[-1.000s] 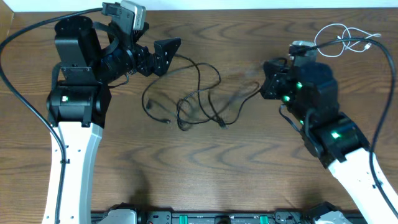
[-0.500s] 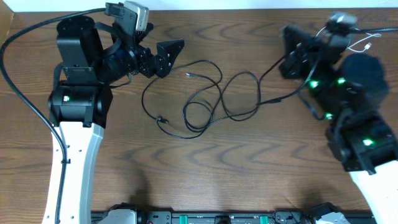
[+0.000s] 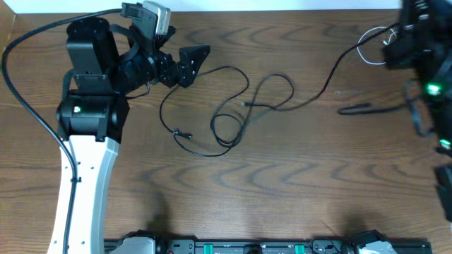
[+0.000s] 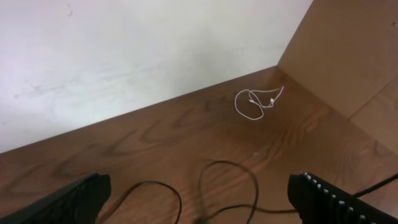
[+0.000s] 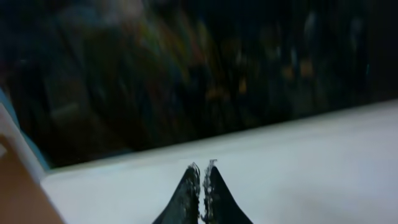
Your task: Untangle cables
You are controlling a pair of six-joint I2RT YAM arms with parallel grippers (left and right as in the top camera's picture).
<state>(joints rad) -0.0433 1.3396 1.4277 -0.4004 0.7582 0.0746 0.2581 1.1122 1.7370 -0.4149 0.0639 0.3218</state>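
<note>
Wooden worktop (image 3: 282, 197) is crossed by the black cable (image 3: 233, 137), looped just right of the wide-open left claw (image 3: 192, 62) and stretched rightward. The white cable (image 4: 260, 103) is coiled far beyond, near the shut right claw (image 5: 203, 169).

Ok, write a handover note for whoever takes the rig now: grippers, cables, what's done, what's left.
Left gripper open, empty, over the table at its left rear.
Right gripper shut at the far right; whether it pinches anything cannot be told.
Black cable spread mid-table, looped over itself, one end running toward the right arm.
White cable coiled at the right rear.
Done: white lies apart from the black loops.
Left: open out the black loops, check where black passes white.
</note>
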